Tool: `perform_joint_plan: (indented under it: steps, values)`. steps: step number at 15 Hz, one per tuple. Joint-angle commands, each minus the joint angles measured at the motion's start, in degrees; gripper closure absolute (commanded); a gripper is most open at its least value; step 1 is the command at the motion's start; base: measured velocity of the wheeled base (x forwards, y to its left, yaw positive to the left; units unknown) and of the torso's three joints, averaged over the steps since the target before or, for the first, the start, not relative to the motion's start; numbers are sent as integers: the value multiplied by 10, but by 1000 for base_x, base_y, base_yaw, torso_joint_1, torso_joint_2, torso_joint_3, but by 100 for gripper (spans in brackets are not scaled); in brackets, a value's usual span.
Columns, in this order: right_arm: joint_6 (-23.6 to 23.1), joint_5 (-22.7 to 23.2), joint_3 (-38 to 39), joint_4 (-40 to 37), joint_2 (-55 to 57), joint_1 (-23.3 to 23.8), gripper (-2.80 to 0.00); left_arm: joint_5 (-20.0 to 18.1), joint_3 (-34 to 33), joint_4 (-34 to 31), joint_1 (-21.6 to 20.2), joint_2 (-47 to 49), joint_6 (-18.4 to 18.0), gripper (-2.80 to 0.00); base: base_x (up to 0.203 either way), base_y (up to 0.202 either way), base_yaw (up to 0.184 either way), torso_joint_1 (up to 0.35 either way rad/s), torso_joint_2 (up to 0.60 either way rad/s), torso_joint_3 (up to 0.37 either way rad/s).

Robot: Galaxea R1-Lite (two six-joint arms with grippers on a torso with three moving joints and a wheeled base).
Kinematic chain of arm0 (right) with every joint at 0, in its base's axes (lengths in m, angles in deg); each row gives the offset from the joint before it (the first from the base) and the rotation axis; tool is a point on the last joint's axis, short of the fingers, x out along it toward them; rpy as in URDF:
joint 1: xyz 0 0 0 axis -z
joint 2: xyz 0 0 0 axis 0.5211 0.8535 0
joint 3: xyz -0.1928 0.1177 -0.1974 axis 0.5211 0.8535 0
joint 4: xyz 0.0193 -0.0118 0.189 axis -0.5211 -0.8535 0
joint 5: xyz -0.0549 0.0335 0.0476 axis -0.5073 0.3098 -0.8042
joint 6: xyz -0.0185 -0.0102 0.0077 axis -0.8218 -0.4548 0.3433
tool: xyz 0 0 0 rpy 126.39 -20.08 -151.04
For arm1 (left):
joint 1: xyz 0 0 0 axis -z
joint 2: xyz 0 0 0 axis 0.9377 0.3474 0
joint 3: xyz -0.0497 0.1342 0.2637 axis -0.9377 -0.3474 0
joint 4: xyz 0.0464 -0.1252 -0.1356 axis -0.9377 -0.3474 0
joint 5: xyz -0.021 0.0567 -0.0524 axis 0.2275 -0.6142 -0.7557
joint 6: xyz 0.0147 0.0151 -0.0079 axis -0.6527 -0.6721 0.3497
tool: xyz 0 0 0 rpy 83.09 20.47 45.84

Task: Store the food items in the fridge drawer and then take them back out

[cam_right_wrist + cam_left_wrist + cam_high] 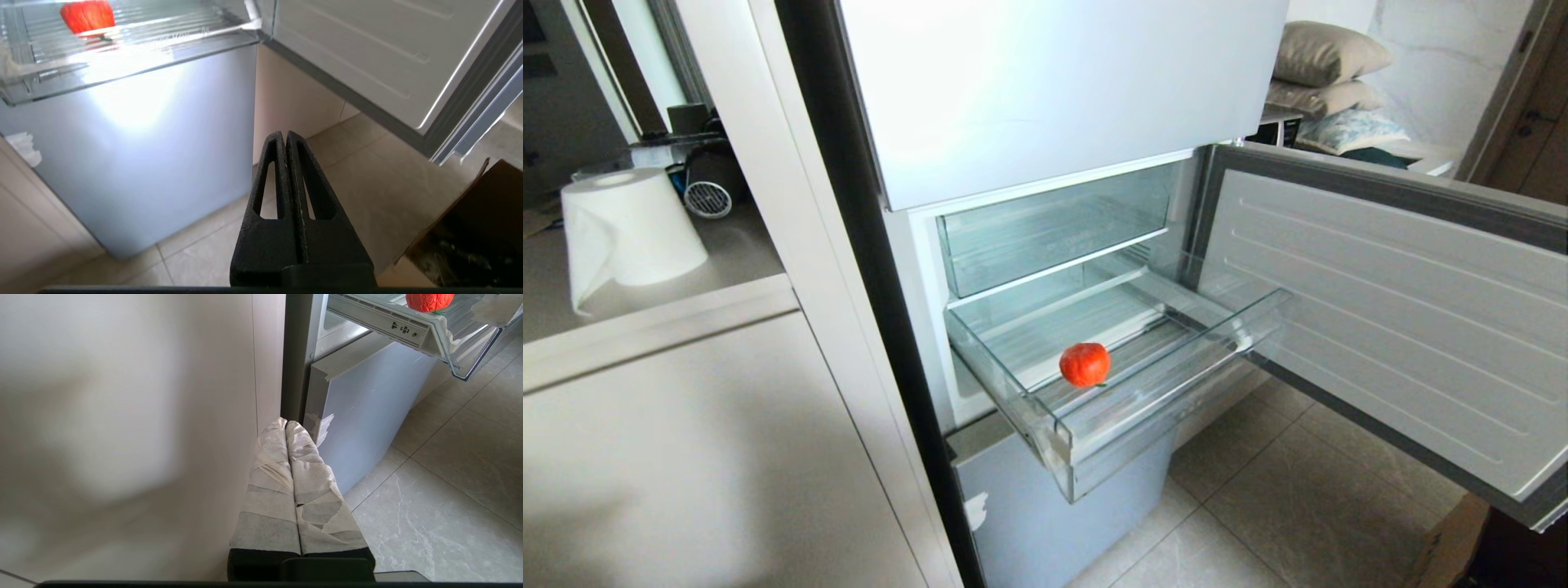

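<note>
A round orange-red food item lies near the front of the clear fridge drawer, which is pulled out of the fridge. The same food item shows in part at the top edge of the left wrist view, and the food item shows through the clear drawer front in the right wrist view. My left gripper, its fingers wrapped in white tape, hangs shut and empty beside the cabinet wall, below the drawer. My right gripper is black, shut and empty, low over the floor under the drawer. Neither arm shows in the head view.
The fridge door stands open to the right of the drawer. A blue-grey lower fridge panel sits under the drawer. A white cabinet with a paper roll is on the left. A brown cardboard box stands on the tiled floor at the right.
</note>
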Motion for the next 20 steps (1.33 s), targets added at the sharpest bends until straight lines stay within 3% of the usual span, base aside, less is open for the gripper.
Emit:
perform_joint_plan:
  steps: [1, 7, 20]
  values:
    - [1, 0, 0, -1, -9, 0, 0, 0, 0, -1, 0, 0, 0, 0, 0, 0, 0, 0, 0, 0]
    - [1, 0, 0, -1, -9, 0, 0, 0, 0, -1, 0, 0, 0, 0, -2, 0, 17, 0, 0, 0]
    - [9, -1, 0, 0, -5, 0, 0, 0, 0, -1, 0, 0, 0, 0, 1, -8, 174, 1, 2, 3]
